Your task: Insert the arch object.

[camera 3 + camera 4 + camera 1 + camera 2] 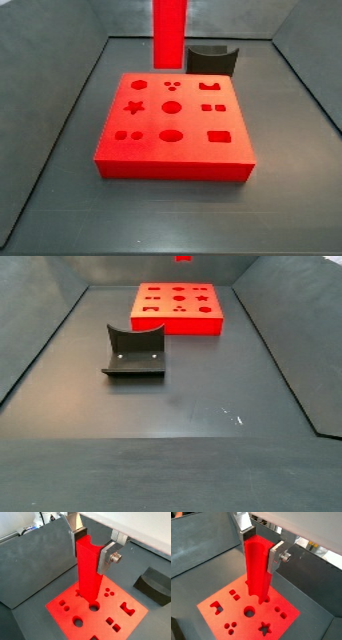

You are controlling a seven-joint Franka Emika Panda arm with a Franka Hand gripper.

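Pincer (pixel 93 546) is hanging over the flat bright-red board with shaped holes (pixel 67 614), its silver plate fingers (pixel 75 532) clamping the top of the long, straight, bright-red plastic bar (pixel 87 572) from two opposite sides. Same grasp is showing in both wrist views: pincer (pixel 261 543), bar (pixel 258 569) upright between the plates.

Bar is standing vertical, its lower end sitting over the board's upper face in both wrist views; it is hovering above the board, not touching it. In a side view the bar (pixel 170 30) is rising out of frame behind the board's far edge, the pincer itself not showing there.

Board (pixel 174 125) is lying on the dark grey surface (pixel 54 180) toward its far end, with bare surface running along both long side edges of the board and a wide open stretch in front of its near edge.

Dark grey block with a curved notch (pixel 210 58) is sitting just beside the board's far right corner in that side view. From the opposite side view the block (pixel 135 352) is standing near mid-surface, apart from the board (pixel 179 306), with the broad near half of the surface (pixel 174 426) lying open. Raised dark walls are bordering the surface's edges.
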